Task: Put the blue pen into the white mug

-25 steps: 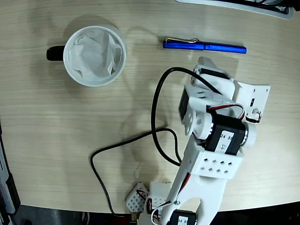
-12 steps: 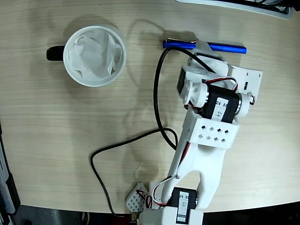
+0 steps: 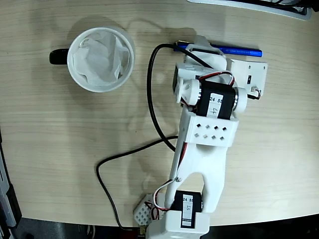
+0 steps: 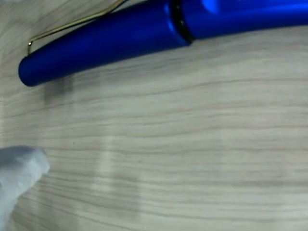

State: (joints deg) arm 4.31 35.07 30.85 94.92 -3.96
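Note:
The blue pen [image 3: 240, 51] lies flat along the far side of the wooden table, right of the white mug [image 3: 100, 59]. The mug has a black handle [image 3: 59, 57] on its left and crumpled white paper inside. My white arm reaches over the pen's cap half and hides it, and the gripper [image 3: 202, 44] sits at the pen. In the wrist view the pen [image 4: 144, 33] with its wire clip crosses the top, close up. One white fingertip [image 4: 17, 180] shows at the lower left, apart from the pen, and nothing is held.
A black cable [image 3: 153, 109] loops over the table left of the arm, between it and the mug. A white connector block [image 3: 145, 211] lies by the arm's base near the front edge. A pale device edge [image 3: 249, 4] runs along the far right.
The arm has swung left and reached toward the far edge, so the gripper now covers the pen's cap half. Pen and mug have not moved.

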